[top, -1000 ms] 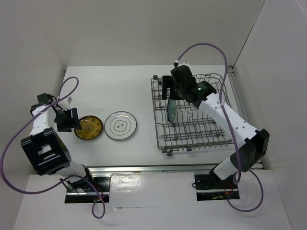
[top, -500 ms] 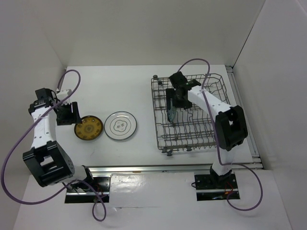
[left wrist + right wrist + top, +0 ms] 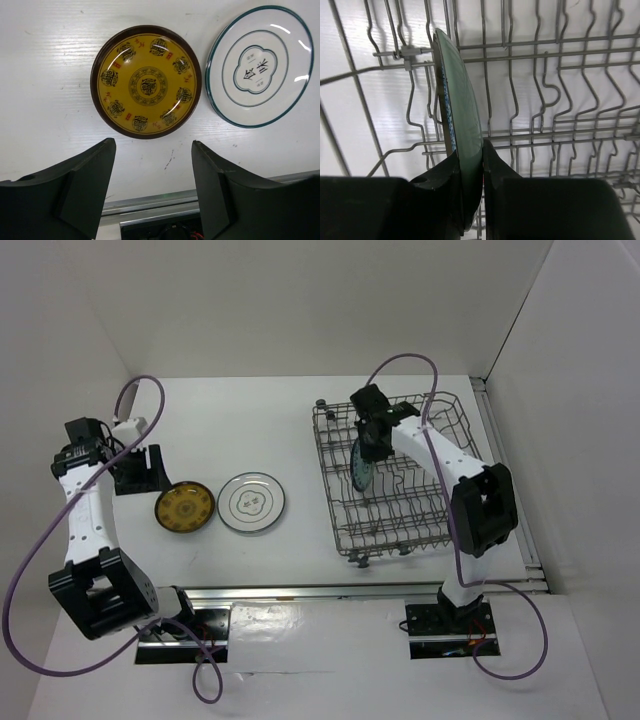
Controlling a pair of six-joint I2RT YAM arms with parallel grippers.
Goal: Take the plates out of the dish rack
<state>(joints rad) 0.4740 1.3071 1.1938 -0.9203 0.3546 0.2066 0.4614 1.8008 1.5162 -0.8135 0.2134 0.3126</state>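
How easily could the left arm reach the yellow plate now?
Probably yes, easily. The open left claw hangs just beside the yellow plate, nothing between them. The plate lies flat and uncovered; the white plate close beside it might crowd one finger.

Lab test cell, not a kitchen. Plain white panels point(image 3: 300, 300) box in a white worktop point(image 3: 250, 420) on three sides. My left arm point(image 3: 88, 520) and right arm point(image 3: 440, 452) rise from black base plates point(image 3: 445, 625) at the near edge, beside a metal rail point(image 3: 300, 590). Purple cables point(image 3: 410, 355) loop loose. Housewares serve as props: a wire dish rack point(image 3: 420, 520) holding a teal plate point(image 3: 361, 468), with a yellow-brown plate point(image 3: 185, 509) and a white plate point(image 3: 252, 502) lying flat.
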